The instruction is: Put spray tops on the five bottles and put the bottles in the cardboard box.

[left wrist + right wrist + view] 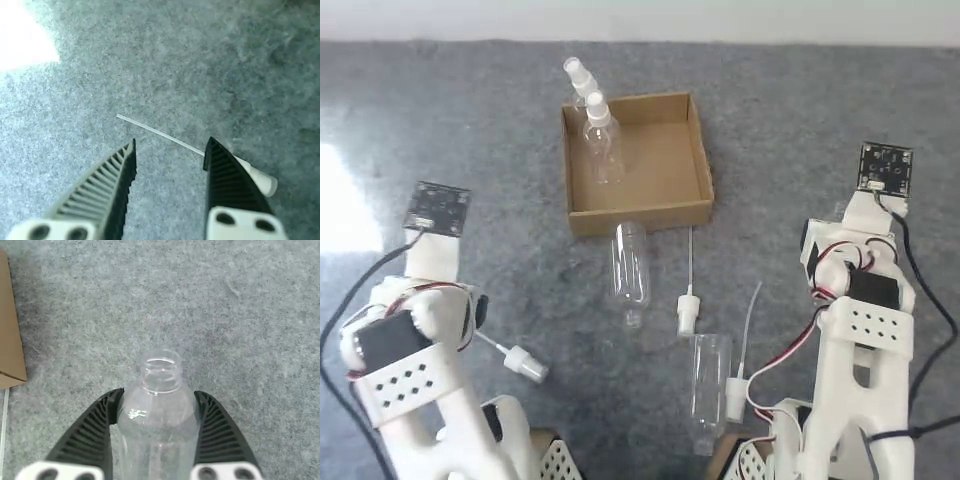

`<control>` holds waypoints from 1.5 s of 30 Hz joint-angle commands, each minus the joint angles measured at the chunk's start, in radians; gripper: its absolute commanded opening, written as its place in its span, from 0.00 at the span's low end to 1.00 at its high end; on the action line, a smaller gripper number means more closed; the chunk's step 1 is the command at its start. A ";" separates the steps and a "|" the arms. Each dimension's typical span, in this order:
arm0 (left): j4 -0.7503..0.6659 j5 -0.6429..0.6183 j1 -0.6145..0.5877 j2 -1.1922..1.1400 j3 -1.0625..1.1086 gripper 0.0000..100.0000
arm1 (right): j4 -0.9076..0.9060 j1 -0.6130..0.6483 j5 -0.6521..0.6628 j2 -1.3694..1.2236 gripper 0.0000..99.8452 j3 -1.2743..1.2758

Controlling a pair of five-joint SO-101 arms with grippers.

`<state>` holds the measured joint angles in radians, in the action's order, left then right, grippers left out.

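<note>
Gripping an uncapped bottle [157, 415] at its shoulder, the right end effector [159, 392] has both jaws pressed to the clear wall. The open neck stands out past the fingertips. The left end effector [171, 142] has its jaws spread and holds nothing. It sits low over a spray top [260, 179] on the bench [225, 60]. The top's tube [160, 132] crosses beyond the jaw tips and its head lies behind one jaw; contact cannot be confirmed.

High view, upper centre: the box [640, 215] holds one capped bottle [604, 150] along its left wall. A second cap [577, 72] shows at the box's upper left corner. Whether its bottle is inside or behind the back wall cannot be told.

Just below the box front lies a middle bottle [628, 270], without a top. A lower bottle [710, 385], also bare, lies at lower centre. A middle top [687, 310] lies between these two, and a lower top [734, 395] lies just beside the lower bottle.

Assessment: two bottles are capped and at least one is boxed. Three bottles remain bare, one of them in the right jaws. Three loose tops match them. Capping and boxing of those three is outstanding.
</note>
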<state>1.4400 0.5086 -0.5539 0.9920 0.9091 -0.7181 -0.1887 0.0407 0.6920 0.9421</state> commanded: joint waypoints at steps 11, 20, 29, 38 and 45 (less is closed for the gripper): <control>0.170 0.500 0.061 -0.460 -0.242 0.21 | 0.021 0.012 0.025 0.031 0.04 -0.011; 0.178 0.852 0.060 -0.505 -0.254 0.21 | 0.021 0.012 0.025 0.031 0.04 -0.011; 0.086 1.102 0.063 -0.505 -0.116 0.21 | 0.021 0.012 0.025 0.031 0.04 -0.011; -0.060 1.158 0.138 -0.503 0.074 0.21 | 0.038 0.013 0.025 0.030 0.04 -0.011; -0.186 1.091 0.219 -0.503 0.176 0.21 | 0.041 0.013 0.025 0.030 0.04 -0.011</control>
<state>1.3479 1.6579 -0.3698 0.4872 1.0549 -0.6997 -0.1857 0.0453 0.6920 0.9421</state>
